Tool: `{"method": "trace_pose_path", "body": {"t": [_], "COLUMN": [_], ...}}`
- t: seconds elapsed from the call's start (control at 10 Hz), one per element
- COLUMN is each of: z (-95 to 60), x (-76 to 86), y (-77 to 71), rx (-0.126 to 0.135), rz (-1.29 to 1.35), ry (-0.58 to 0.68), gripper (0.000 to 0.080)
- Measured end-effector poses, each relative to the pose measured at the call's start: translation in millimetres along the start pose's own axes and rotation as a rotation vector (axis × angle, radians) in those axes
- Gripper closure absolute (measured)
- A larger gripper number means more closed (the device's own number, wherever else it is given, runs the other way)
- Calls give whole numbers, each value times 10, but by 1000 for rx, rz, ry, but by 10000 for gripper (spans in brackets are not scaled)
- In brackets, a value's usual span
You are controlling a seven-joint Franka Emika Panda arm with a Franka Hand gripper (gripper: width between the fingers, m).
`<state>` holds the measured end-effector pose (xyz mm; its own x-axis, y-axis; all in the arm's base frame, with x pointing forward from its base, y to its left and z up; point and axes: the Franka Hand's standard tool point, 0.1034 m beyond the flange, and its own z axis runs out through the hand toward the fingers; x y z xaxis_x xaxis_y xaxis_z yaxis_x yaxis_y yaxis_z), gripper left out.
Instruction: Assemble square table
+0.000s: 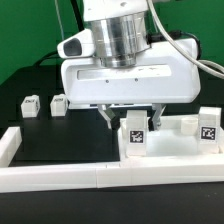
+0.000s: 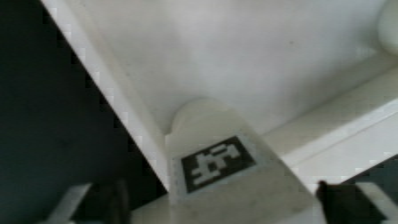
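The white square tabletop (image 1: 180,147) lies at the exterior view's right, against the front wall. A white leg (image 1: 134,134) with a black-white tag stands upright on its left corner. My gripper (image 1: 133,122) hangs right over this leg with one finger on each side of it; a small gap shows on both sides, so it is open around the leg. In the wrist view the tagged leg (image 2: 217,160) rises between the dark fingers (image 2: 342,203) over the tabletop's (image 2: 231,60) pale surface. Two more small tagged legs (image 1: 31,104) (image 1: 57,103) lie on the black mat at the left.
Long white bars form a border wall (image 1: 70,177) along the front and the left side (image 1: 9,146). Another tagged white piece (image 1: 208,127) stands at the tabletop's right end. Cables hang from the arm at the upper right.
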<state>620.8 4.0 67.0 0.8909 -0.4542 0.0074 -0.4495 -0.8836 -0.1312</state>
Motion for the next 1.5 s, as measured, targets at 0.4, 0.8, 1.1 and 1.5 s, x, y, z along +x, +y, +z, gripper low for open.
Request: {"method": "trace_pose_path", "body": {"t": [0.4,0.8,1.1,1.5], "z": [4,-13,5,20], "x": [-2,9,39,30], "y": [-2,-20,-44,-60], "rx": [1,-7,29,31], "rz": [255,781,1225,1251], "ry": [-1,-33,-72,-56], "gripper": [511,511,511,503]}}
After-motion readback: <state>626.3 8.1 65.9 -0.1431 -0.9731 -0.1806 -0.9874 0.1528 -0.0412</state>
